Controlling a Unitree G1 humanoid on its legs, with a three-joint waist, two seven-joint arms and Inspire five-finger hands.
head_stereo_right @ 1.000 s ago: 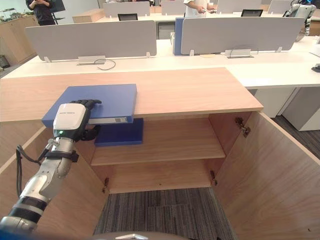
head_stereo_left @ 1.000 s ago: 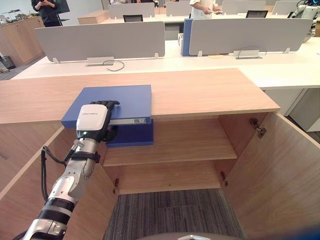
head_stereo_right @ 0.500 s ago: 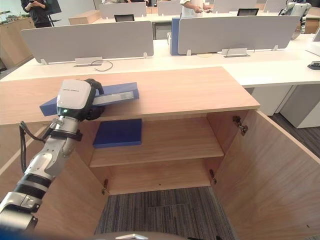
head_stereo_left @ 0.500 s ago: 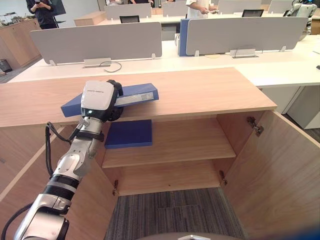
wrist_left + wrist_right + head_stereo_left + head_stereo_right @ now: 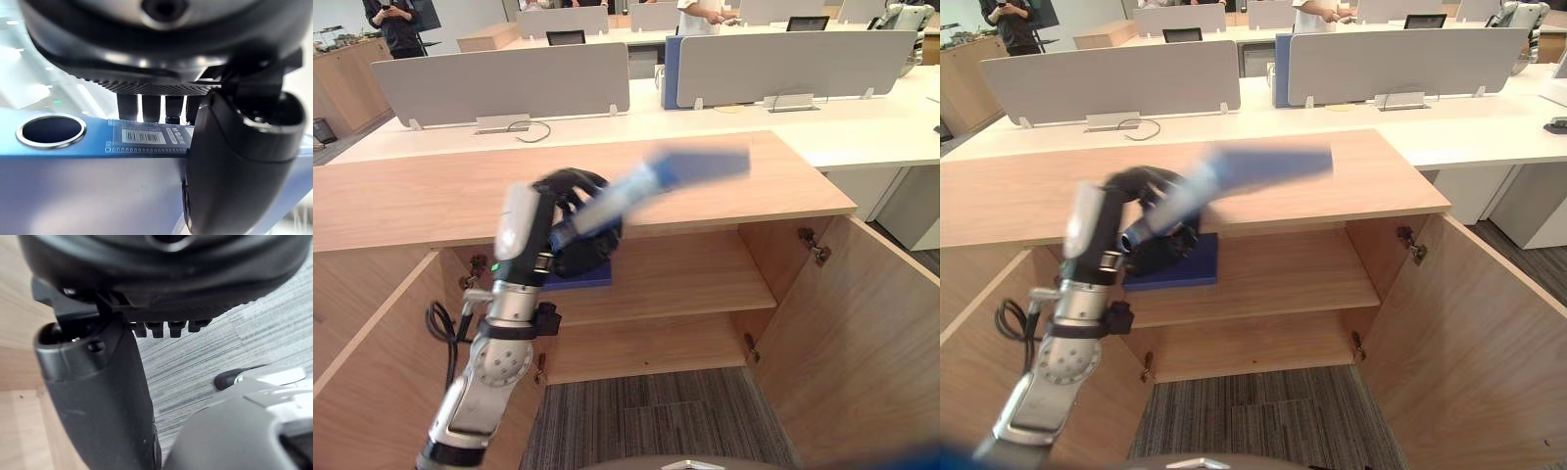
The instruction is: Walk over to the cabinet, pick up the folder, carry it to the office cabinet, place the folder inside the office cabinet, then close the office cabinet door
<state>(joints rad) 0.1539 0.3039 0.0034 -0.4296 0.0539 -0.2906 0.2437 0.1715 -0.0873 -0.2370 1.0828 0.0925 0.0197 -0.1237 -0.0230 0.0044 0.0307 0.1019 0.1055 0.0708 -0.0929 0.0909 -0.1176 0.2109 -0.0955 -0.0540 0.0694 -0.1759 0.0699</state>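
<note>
— One folder (image 5: pixel 693 166) is hanging in the air?
— Yes. The left hand (image 5: pixel 570 211) is holding its end, fingers curled round it, above the cabinet top's (image 5: pixel 411 196) front edge. A second folder (image 5: pixel 1197 262) is lying on the upper shelf (image 5: pixel 685 274).

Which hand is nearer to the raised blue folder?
Left. The left hand grips the folder itself; the right hand hangs apart from it, over the carpet.

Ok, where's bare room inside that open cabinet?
Upper wooden shelf: bare from the flat blue folder at its left end to the right wall. Lower wooden shelf: bare. Crowded at left, where the left hand grips the raised blue folder.
</note>
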